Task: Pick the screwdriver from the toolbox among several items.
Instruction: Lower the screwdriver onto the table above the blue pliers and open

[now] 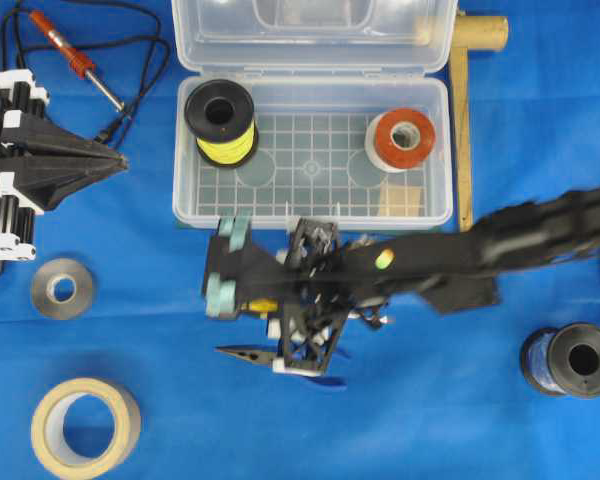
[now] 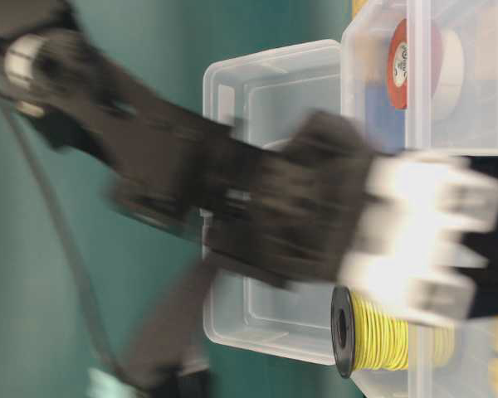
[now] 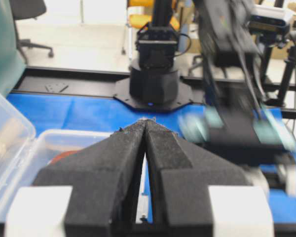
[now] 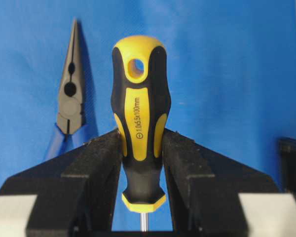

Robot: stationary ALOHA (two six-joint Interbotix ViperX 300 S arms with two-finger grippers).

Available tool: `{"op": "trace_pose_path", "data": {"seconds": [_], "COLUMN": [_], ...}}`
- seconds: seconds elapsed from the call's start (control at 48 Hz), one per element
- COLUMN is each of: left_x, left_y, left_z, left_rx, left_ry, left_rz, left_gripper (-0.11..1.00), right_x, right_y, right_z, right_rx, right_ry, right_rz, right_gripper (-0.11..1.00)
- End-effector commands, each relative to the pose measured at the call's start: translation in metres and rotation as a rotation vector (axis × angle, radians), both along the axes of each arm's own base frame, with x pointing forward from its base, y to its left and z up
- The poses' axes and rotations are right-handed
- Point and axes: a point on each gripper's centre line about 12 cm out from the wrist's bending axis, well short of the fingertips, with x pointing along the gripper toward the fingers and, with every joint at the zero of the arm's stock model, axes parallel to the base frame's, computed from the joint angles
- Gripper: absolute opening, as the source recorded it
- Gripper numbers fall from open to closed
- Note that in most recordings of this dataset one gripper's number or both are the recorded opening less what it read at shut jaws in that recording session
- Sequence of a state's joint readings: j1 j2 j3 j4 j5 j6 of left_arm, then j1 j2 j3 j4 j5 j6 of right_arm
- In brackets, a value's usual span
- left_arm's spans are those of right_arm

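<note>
Pincer on the right arm (image 4: 140, 148) grips the screwdriver (image 4: 139, 123) by the waist of its yellow-and-black handle, one black pad on each side, with the butt end pointing away from the wrist and the thin shaft running back between the pads. The screwdriver is already outside the toolbox (image 1: 438, 150), just in front of its front wall and above the blue worktop (image 1: 160, 340). To do this step well, I judge the grip should stay firm and centred on the handle while the arm carries it clear of the toolbox, and the set-down spot should avoid the pliers (image 4: 69, 106), which lie on the worktop close beside the handle.

Seen from the right wrist, the hold is sharp and plain; from overhead, the same tool is only a small yellow patch under the blurred arm. The overhead view shows what remains in the toolbox: the spool of yellow wire (image 1: 222, 122) at its left end and the red tape roll (image 1: 401, 138) at its right. From the left wrist, the left pincer (image 3: 147, 123) shows pressed closed and holding nothing, parked well to the left of the toolbox
</note>
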State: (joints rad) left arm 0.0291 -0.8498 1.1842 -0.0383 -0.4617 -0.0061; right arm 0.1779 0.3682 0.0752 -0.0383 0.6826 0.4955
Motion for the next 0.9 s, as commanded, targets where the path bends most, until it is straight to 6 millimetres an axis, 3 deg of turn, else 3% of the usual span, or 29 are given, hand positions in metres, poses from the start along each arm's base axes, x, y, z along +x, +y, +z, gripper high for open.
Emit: {"op": "trace_pose_path", "data": {"seconds": [0.0,0.438,0.479,0.584,0.667,0.875], "left_x": [0.002,0.002,0.002,0.002,0.002,0.001], "left_y": [0.003,0.004,0.004,0.004,0.004,0.004], "left_z": [0.007,0.007,0.007,0.007,0.007,0.007], "left_rx": [0.001,0.001,0.001,0.001,-0.001,-0.005], "left_ry": [-0.023,-0.021,-0.021,-0.021,-0.022,-0.022], "left_rz": [0.012,0.019,0.019,0.019,0.019,0.018], "left_gripper": [0.00,0.00,0.00,0.00,0.00,0.00], "right_x": [0.011,0.013,0.012,0.011,0.006,-0.025], "right_y": [0.003,0.000,0.000,0.000,-0.002,-0.010], "right_z": [0.006,-0.019,-0.020,-0.015,0.002,0.070], "right_rx": [0.007,0.008,0.007,0.004,-0.005,-0.051], "right_ry": [-0.039,-0.036,-0.031,-0.030,-0.030,-0.104], "right_rz": [0.001,-0.002,-0.002,0.001,0.005,0.027], "right_gripper": [0.25,0.26,0.32,0.63,0.78,0.71]}}
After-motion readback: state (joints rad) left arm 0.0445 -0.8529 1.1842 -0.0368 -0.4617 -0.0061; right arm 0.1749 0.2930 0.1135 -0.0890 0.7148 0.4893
